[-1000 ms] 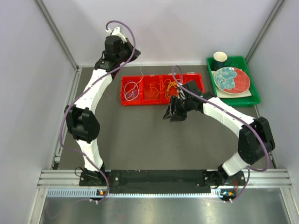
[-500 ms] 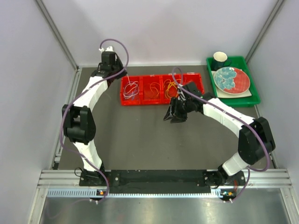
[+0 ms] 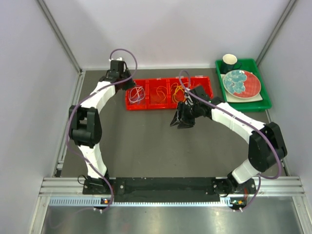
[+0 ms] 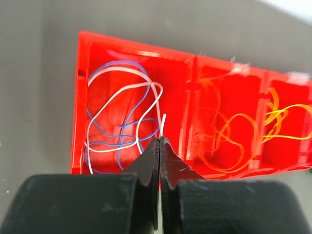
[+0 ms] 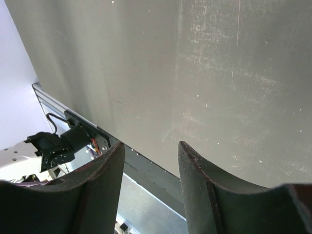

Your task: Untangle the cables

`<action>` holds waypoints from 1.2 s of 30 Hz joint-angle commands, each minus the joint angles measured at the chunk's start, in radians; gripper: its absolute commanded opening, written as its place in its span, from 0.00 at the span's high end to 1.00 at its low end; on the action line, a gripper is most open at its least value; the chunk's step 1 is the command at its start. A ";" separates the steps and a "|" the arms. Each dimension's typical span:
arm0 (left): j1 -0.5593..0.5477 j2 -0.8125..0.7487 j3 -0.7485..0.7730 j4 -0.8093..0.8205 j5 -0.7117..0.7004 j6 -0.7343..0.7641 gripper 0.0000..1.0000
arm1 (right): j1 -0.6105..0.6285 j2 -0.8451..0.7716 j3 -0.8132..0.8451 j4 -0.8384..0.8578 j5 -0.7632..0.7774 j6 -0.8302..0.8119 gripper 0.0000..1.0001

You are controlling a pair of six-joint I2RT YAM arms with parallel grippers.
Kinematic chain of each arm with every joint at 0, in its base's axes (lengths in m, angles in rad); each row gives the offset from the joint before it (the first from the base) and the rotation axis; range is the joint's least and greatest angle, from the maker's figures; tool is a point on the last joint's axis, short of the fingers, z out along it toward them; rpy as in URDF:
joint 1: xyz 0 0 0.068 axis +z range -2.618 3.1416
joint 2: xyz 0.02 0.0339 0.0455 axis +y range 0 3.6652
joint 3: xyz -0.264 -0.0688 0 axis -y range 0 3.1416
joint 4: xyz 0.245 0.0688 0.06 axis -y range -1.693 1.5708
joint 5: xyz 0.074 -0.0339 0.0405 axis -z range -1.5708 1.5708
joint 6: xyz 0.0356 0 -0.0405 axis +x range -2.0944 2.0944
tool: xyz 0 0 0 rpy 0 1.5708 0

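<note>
A red tray (image 3: 161,107) with four compartments lies at the back of the table. In the left wrist view its left compartment (image 4: 78,97) holds a white cable (image 4: 122,92) looped together with a blue cable (image 4: 117,63). The compartments beside it hold orange cables (image 4: 239,141) and yellow cables (image 4: 287,117). My left gripper (image 4: 160,140) is shut over the left compartment, with the white cable's end sticking out of its tips. In the top view it (image 3: 129,84) sits at the tray's left end. My right gripper (image 5: 148,146) is open and empty above bare table, in front of the tray (image 3: 179,122).
A green tray (image 3: 265,103) at the back right holds a red plate (image 3: 241,82) and a dark cup (image 3: 229,62). A metal rail (image 3: 170,185) runs along the near edge. Walls close in the left, back and right sides.
My left arm has swung forward and down from behind the tray to its left compartment. The right arm has not moved.
</note>
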 commanded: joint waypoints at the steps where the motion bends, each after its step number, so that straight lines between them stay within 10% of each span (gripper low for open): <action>1: -0.003 0.063 0.050 -0.047 0.029 -0.005 1.00 | 0.019 0.011 0.045 0.031 -0.001 0.007 0.52; 9: -0.004 0.115 0.138 -0.115 0.002 0.024 0.98 | 0.022 0.025 0.068 0.020 -0.003 0.004 0.52; 17: -0.006 0.022 0.192 -0.144 -0.032 0.035 0.01 | 0.025 0.049 0.117 0.009 0.000 -0.007 0.52; 36: -0.006 -0.357 -0.190 -0.061 -0.190 0.047 0.02 | 0.025 0.147 0.717 -0.343 0.149 -0.199 0.42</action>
